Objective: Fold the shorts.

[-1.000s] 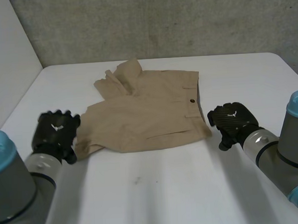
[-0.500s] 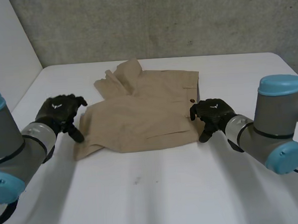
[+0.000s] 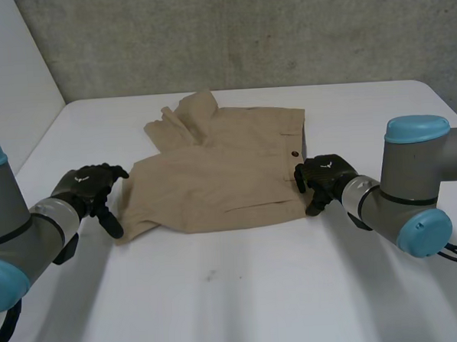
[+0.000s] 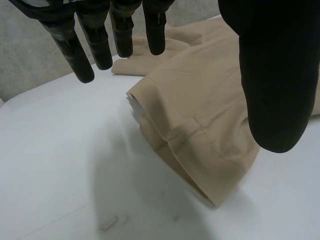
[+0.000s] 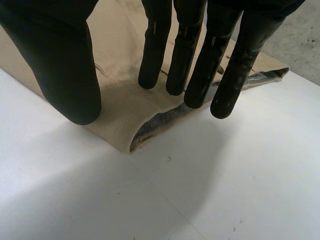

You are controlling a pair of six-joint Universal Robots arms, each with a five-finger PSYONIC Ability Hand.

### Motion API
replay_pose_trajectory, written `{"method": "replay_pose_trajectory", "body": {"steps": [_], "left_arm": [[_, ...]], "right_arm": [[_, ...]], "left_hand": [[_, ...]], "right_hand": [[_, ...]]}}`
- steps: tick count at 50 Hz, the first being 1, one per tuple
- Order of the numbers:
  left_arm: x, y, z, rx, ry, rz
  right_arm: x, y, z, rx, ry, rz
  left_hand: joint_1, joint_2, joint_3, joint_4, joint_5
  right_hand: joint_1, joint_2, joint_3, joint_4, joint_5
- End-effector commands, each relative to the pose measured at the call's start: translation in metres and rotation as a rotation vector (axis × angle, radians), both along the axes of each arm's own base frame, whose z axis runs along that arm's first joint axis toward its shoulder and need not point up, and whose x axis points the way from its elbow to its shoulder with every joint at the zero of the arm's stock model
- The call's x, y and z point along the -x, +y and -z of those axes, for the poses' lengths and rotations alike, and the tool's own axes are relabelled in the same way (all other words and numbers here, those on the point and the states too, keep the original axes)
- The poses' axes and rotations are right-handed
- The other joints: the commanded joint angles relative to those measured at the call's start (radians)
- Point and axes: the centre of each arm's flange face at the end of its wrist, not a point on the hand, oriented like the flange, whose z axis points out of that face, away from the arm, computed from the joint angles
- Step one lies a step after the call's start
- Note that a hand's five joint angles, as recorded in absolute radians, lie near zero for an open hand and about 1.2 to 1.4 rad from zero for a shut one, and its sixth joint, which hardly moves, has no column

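Now both arms have swung inward, bringing the hands to the shorts (image 3: 221, 179), which lie mid-table (image 3: 242, 293). Left hand (image 3: 91, 186) is over the near leg-hem corner, right hand (image 3: 326, 175) over the near waistband corner. The left is spread, the right half closed, fingers straight, pinching nothing. Grasping for the fold looks imminent.

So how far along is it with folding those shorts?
Early days. Done: little that shows; the shorts lie spread on the table, the far leg rumpled. In hand: the left hand hovers open by the near leg's hem, the right hand half open over the waistband corner, neither gripping. Left: grasping and all the folding.
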Motion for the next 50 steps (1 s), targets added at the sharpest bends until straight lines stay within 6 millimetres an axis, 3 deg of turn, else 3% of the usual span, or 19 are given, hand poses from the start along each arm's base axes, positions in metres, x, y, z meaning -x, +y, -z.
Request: {"method": "replay_pose_trajectory", "body": {"steps": [1, 3, 5, 6, 17, 30, 36, 44, 46, 50], "left_arm": [[0.0, 0.0, 0.0, 0.0, 0.0, -0.001], [0.0, 0.0, 0.0, 0.0, 0.0, -0.001], [0.0, 0.001, 0.0, -0.001, -0.002, 0.0], [0.0, 0.001, 0.0, -0.001, -0.002, 0.0], [0.001, 0.002, 0.001, -0.001, -0.006, 0.003], [0.009, 0.01, 0.006, -0.021, -0.01, 0.035], [0.021, 0.014, 0.019, -0.016, -0.041, 0.086], [0.027, 0.002, 0.02, 0.092, -0.087, 0.111], [0.027, -0.002, 0.017, 0.108, -0.087, 0.107], [0.028, -0.01, 0.008, 0.138, -0.075, 0.104]], "right_arm": [[0.0, -0.001, 0.0, 0.001, 0.0, -0.001], [0.0, -0.001, 0.001, -0.001, 0.002, -0.001], [0.0, -0.001, 0.003, -0.001, 0.009, -0.006], [0.0, -0.001, 0.003, 0.001, 0.012, -0.008], [0.004, 0.008, -0.017, 0.029, 0.014, -0.01], [0.027, 0.047, -0.028, 0.033, 0.092, -0.056], [0.034, 0.05, -0.023, 0.042, 0.108, -0.065], [0.033, 0.047, -0.024, 0.073, 0.086, -0.056], [0.032, 0.045, -0.03, 0.087, 0.064, -0.046], [0.027, 0.035, -0.044, 0.094, -0.006, -0.019]], "left_hand": [[-0.027, -0.01, -0.021, -0.016, -0.006], [-0.027, -0.01, -0.021, -0.016, -0.006], [-0.027, -0.01, -0.021, -0.016, -0.006], [-0.027, -0.01, -0.021, -0.016, -0.006], [-0.013, 0.004, -0.007, -0.001, 0.008], [0.161, 0.177, 0.167, 0.172, 0.181], [0.24, 0.257, 0.246, 0.251, 0.261], [0.313, 0.33, 0.319, 0.324, 0.334], [0.345, 0.362, 0.351, 0.357, 0.366], [0.387, 0.404, 0.393, 0.398, 0.407]], "right_hand": [[0.273, 0.158, 0.158, 0.158, 0.177], [0.337, 0.223, 0.223, 0.222, 0.241], [0.671, 0.556, 0.556, 0.556, 0.575], [0.7, 0.586, 0.586, 0.586, 0.605], [0.7, 0.586, 0.586, 0.586, 0.605], [0.7, 0.586, 0.586, 0.586, 0.605], [0.7, 0.586, 0.586, 0.586, 0.605], [0.7, 0.586, 0.586, 0.586, 0.605], [0.312, 0.198, 0.198, 0.198, 0.217], [0.079, -0.035, -0.035, -0.035, -0.016]]}}
